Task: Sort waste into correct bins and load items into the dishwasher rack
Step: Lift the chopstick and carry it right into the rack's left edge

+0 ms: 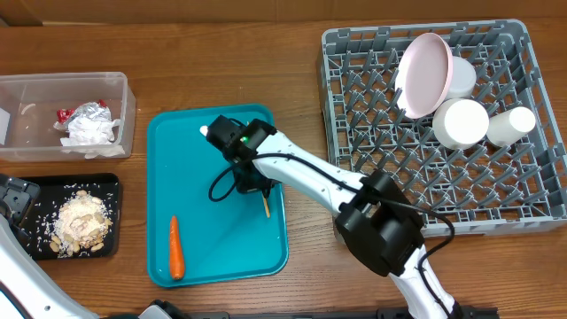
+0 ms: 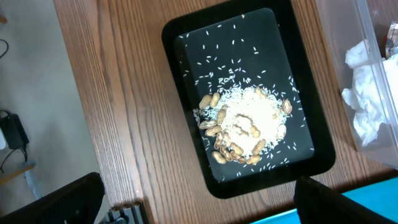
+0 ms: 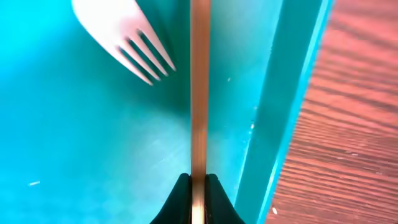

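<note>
most of the job looks done from here. the crumpled white paper napkin (image 1: 89, 135) and the crumpled silver foil wrapper with red print (image 1: 86, 112) lie in the clear plastic rectangular tub (image 1: 125, 106). the beige nut-like food scraps (image 1: 84, 221) are heaped in the shallow black rectangular tray (image 1: 35, 190). the large pale pinkish-white round plate (image 1: 423, 71), two small white round bowls (image 1: 462, 122) and the small white cup (image 1: 512, 124) stand in the square grey plastic dishwasher rack (image 1: 372, 177).

what remains, i judge, lies on the flat teal serving tray (image 1: 221, 252): the white plastic fork (image 3: 124, 37), an orange carrot (image 1: 175, 248) and a thin tan stick (image 3: 199, 93). my right jaws are pressed together, pinching that stick close to the tray's rim, the fork just beside it. my left jaws hang spread wide over the black tray, holding nothing.
</note>
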`<state>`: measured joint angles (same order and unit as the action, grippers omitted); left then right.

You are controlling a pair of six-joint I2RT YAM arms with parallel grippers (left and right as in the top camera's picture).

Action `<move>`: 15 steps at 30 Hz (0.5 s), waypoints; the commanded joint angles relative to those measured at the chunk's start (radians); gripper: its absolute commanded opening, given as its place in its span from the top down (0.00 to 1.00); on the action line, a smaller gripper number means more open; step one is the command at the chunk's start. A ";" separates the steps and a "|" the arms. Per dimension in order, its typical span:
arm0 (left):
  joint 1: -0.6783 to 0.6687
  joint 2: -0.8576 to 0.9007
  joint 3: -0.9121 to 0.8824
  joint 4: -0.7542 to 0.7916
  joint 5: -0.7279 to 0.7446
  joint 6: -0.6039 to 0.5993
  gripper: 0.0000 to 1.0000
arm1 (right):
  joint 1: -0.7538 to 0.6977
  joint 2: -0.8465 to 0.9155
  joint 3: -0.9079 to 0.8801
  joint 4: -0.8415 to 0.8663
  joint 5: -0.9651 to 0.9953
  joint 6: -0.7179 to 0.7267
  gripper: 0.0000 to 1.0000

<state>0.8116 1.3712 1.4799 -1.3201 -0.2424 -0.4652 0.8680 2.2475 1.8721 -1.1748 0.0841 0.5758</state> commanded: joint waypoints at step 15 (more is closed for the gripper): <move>0.001 0.003 0.021 0.000 0.004 -0.010 0.00 | -0.421 -0.303 0.097 -0.025 0.120 -0.266 0.96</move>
<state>0.8116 1.3712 1.4799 -1.3201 -0.2424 -0.4648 0.5106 1.9617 1.9526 -1.2079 0.1913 0.4183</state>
